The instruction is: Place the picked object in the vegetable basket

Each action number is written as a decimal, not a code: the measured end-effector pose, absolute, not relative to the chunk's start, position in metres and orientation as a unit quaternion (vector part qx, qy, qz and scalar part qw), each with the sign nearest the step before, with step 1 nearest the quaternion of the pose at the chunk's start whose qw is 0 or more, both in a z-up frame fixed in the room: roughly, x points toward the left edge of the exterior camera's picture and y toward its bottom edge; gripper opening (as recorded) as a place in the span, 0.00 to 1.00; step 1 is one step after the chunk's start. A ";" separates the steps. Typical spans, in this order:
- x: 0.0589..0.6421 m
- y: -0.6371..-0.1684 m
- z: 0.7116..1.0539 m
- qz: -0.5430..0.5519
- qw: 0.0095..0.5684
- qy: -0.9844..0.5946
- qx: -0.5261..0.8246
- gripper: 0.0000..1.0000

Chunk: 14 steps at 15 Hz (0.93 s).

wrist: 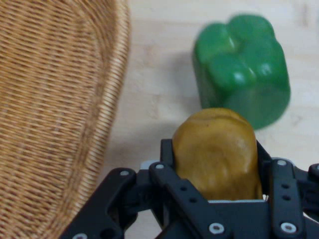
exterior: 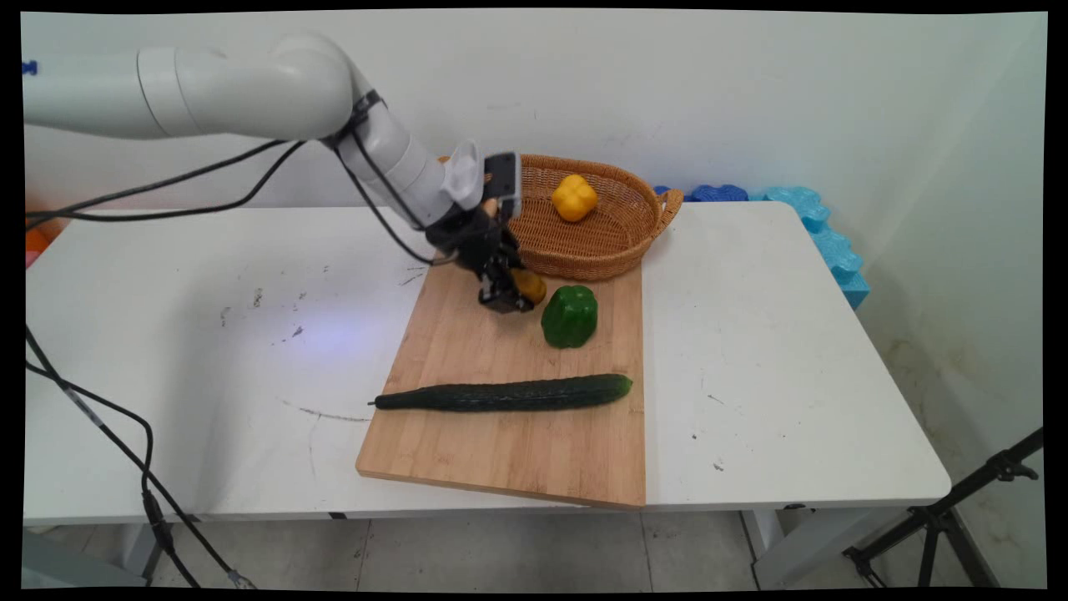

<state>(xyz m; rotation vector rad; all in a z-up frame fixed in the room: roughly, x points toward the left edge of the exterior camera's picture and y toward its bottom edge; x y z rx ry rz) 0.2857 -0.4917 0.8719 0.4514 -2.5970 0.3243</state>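
1. White arm (exterior: 250,92) comes in from the left, elbow high, forearm angled down to the right.
2. Black gripper (exterior: 511,294) sits low – fingers (wrist: 172,174) clamped on something brownish-yellow.

Soft, even light casts faint shadows; in the hand view the green pepper (wrist: 241,69) beyond the gripper (wrist: 219,199) looks blurred.

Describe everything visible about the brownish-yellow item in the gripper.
The brownish-yellow item is a smooth, rounded, potato-like lump with a matte skin and a faint dent on its face. It sits between the black fingers of the gripper, which are shut on its sides, over the far part of the wooden cutting board. The green bell pepper stands just to the right of it and the wicker basket beside it. Whether it touches the board cannot be told.
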 end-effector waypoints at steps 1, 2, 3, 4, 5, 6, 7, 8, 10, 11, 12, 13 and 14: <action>0.283 -0.495 0.878 0.122 0.246 -0.946 0.175 0.00; 0.281 -0.498 0.885 0.126 0.251 -0.941 0.186 0.00; 0.278 -0.503 0.892 0.130 0.257 -0.937 0.197 0.00; 0.275 -0.507 0.898 0.134 0.262 -0.933 0.206 0.00; 0.273 -0.511 0.904 0.138 0.268 -0.929 0.216 0.00; 0.271 -0.517 0.910 0.142 0.273 -0.924 0.226 0.00; 0.268 -0.521 0.914 0.146 0.277 -0.921 0.233 0.00; 0.266 -0.527 0.919 0.150 0.281 -0.917 0.241 0.00; 0.263 -0.535 0.924 0.157 0.286 -0.913 0.247 0.00; 0.260 -0.542 0.925 0.161 0.288 -0.910 0.250 0.00; 0.258 -0.547 0.926 0.164 0.288 -0.909 0.251 0.00; 0.257 -0.551 0.925 0.167 0.288 -0.909 0.251 0.00; 0.255 -0.557 0.924 0.170 0.288 -0.908 0.250 0.00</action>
